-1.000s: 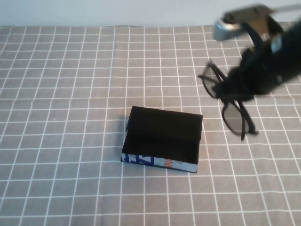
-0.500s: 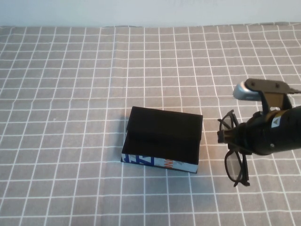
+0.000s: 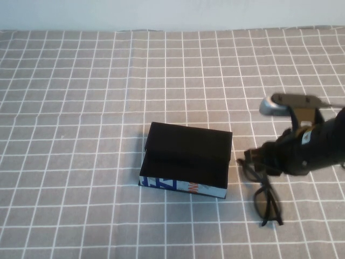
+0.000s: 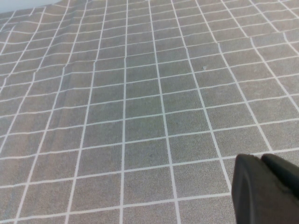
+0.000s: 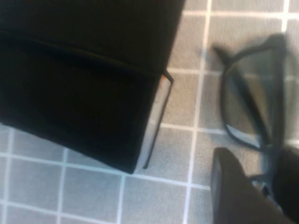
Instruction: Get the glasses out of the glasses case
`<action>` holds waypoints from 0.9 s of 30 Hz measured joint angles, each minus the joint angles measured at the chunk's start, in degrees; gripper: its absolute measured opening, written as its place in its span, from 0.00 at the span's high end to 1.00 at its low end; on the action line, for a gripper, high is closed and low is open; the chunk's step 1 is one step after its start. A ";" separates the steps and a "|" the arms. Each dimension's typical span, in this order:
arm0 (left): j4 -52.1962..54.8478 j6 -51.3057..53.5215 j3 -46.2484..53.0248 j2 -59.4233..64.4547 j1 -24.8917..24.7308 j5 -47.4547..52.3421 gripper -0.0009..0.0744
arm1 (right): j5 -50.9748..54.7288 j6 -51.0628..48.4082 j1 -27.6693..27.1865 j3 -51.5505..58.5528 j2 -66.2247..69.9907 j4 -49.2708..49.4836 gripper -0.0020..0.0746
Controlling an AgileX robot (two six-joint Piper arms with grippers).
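The glasses case (image 3: 186, 162) lies open in the middle of the checked cloth, its black lid tilted back and its printed side toward me. It looks empty. My right gripper (image 3: 259, 162) is just right of the case, low over the cloth, and is shut on the black glasses (image 3: 267, 202), which hang down to the cloth. In the right wrist view the frame and a lens (image 5: 252, 102) sit beside the case (image 5: 84, 84), with the frame pinched in the right gripper (image 5: 266, 186). My left gripper (image 4: 266, 186) is shut and empty over bare cloth, out of the high view.
The grey cloth with white grid lines (image 3: 81, 108) covers the whole table. A white wall edge (image 3: 172, 13) runs along the back.
My right gripper has come down from high at the back right to just beside the case, carrying the glasses down to the cloth. The case has not moved.
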 joint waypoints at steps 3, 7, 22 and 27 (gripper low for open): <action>0.00 0.00 0.00 0.00 0.00 0.00 0.99 | 3.95 0.00 0.00 -2.91 -3.52 -2.48 0.76; 0.00 0.00 0.00 0.00 0.00 0.00 0.99 | 7.79 0.00 0.00 -5.28 -11.66 -7.26 0.92; 0.00 0.00 0.00 0.00 0.00 0.00 0.99 | 10.72 -0.11 0.00 14.28 -54.63 -20.78 0.99; 0.00 0.00 0.00 0.00 0.00 0.00 0.99 | 9.98 -0.11 0.00 23.84 -68.13 -18.77 1.00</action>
